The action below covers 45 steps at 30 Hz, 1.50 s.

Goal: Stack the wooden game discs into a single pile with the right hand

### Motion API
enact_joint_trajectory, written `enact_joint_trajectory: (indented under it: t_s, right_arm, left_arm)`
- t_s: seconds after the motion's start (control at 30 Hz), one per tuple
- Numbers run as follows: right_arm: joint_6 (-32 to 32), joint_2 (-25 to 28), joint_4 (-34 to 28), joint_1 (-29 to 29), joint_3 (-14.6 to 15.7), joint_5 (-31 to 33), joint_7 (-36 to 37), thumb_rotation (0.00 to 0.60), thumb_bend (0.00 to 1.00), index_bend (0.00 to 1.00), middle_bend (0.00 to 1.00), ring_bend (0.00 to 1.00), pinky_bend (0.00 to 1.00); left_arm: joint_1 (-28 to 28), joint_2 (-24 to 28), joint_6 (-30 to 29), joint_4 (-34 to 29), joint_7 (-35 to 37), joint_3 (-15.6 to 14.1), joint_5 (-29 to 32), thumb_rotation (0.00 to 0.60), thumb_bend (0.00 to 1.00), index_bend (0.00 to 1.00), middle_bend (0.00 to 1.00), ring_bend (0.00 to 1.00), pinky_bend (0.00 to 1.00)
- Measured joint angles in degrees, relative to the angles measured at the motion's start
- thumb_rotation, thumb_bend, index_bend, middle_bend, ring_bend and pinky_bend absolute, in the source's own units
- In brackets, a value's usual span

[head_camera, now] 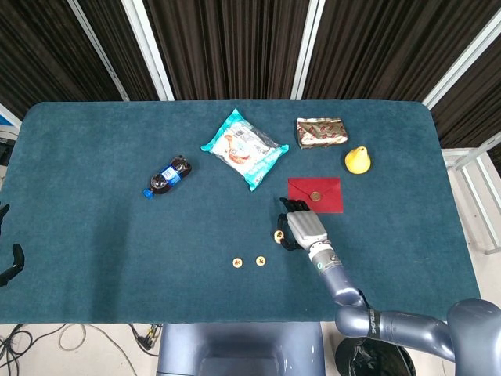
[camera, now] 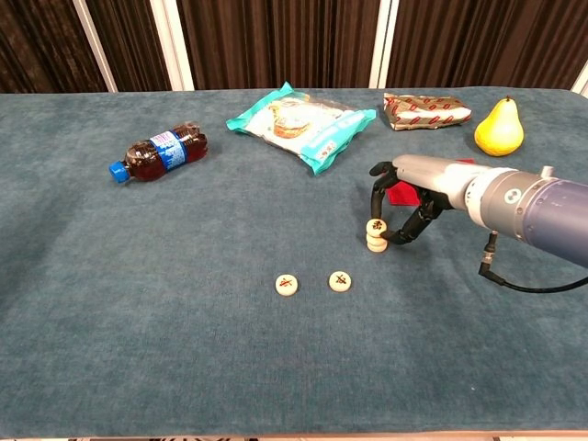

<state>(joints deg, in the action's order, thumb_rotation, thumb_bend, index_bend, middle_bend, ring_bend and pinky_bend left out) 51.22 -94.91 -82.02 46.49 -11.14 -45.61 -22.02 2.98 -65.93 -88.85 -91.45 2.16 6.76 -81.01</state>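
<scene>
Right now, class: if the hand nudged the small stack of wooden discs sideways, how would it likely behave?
The three-disc stack would probably slide or shed its top disc, since the top one merely rests on the lower ones. The felt-like table cloth may grip the lowest disc, favouring a topple. The discs look small and stiff, likely light; the right hand fingers bracket them.
</scene>
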Motion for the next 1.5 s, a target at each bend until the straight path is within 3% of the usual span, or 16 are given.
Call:
enact_joint_trajectory:
  t_s: [0.63, 1.5]
  right_arm:
    - [0.21, -0.19, -0.03, -0.38, 0.44, -0.70, 0.29, 0.600, 0.44, 0.54, 0.00, 0.00, 0.00]
    - [-0.02, 0.22, -0.40, -0.54, 0.56, -0.63, 0.25, 0.600, 0.44, 0.42, 0.00, 0.00, 0.00]
  left_arm:
    - [0.01, 0.15, 0.31, -0.18, 0.52, -0.04, 0.16, 0.600, 0.58, 0.07, 0.00, 0.00, 0.00]
    - [-0.01, 0.13, 0.20, -0.05, 0.47, 0.03, 0.18, 0.600, 0.58, 0.07, 0.00, 0.00, 0.00]
